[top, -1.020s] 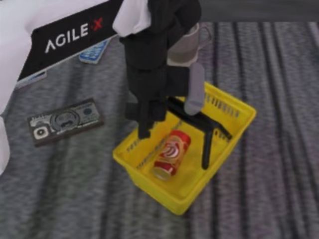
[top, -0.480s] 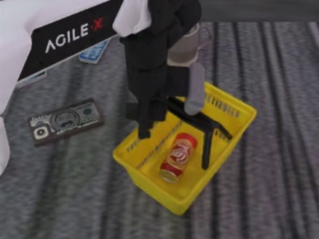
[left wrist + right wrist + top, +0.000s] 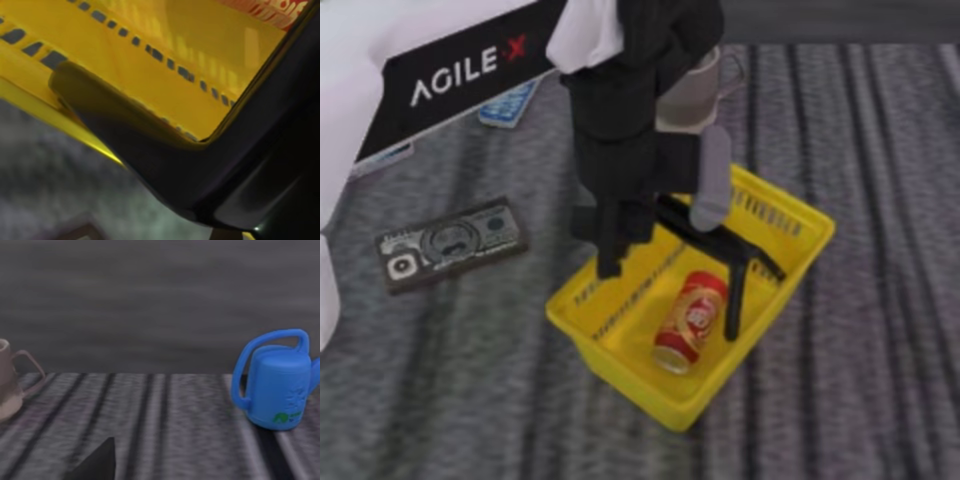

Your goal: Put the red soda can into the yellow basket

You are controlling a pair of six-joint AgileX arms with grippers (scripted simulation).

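One red soda can (image 3: 691,321) with cream logo lies in the yellow basket (image 3: 620,345); left gripper (image 3: 655,225) spread above

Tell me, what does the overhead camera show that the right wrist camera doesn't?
Only the top view shows the yellow basket with the red soda can lying on its side inside, the left gripper open above the basket, a flat dark card on the left and a blue item near the far edge. Only the right wrist view shows a blue watering can. Both share the brownish mug and the grey striped tablecloth.
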